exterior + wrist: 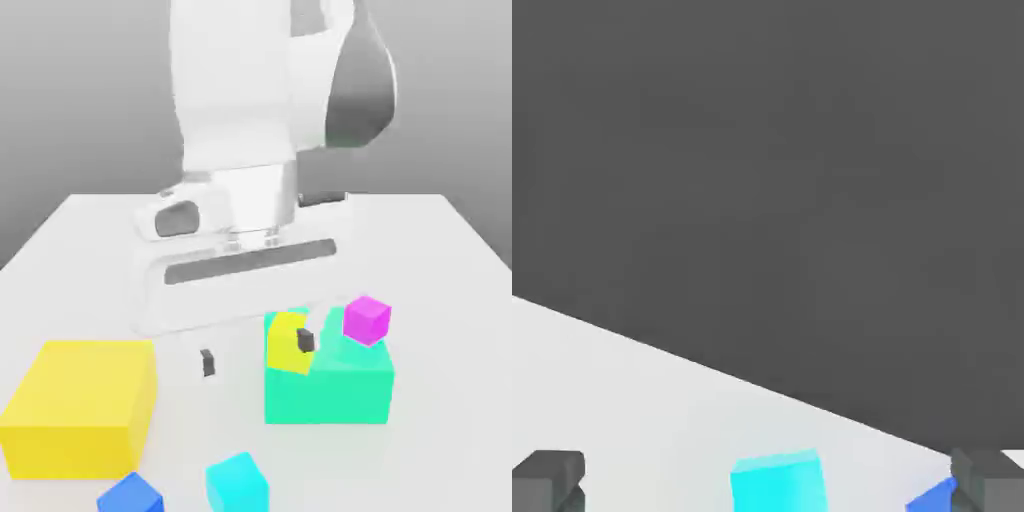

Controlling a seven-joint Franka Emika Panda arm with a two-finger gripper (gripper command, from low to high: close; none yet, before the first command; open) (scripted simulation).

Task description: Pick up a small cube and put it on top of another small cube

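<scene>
The small cube (pixel 237 483), light cyan, lies on the white table (pixel 450 260) near its front edge; in the hand view the same cube (pixel 777 482) sits ahead of the hand, in line with the gap between the fingers. The other small cube (pixel 288 343), yellow, shows against the upper left corner of the big teal-green block (pixel 335 390); I cannot tell whether it rests on it. My gripper (pixel 256 351) hangs above the table, open and holding nothing, well behind the cyan cube. One dark fingertip (pixel 305 340) overlaps the yellow cube in the picture. In the hand view the gripper (pixel 768 482) stands wide.
A big yellow block (pixel 80 405) stands at the exterior view's left front. A small darker blue cube (pixel 130 495) lies left of the cyan one, also seen as a blue corner (pixel 937 495). A small magenta cube (pixel 367 320) sits at the teal block's far right corner.
</scene>
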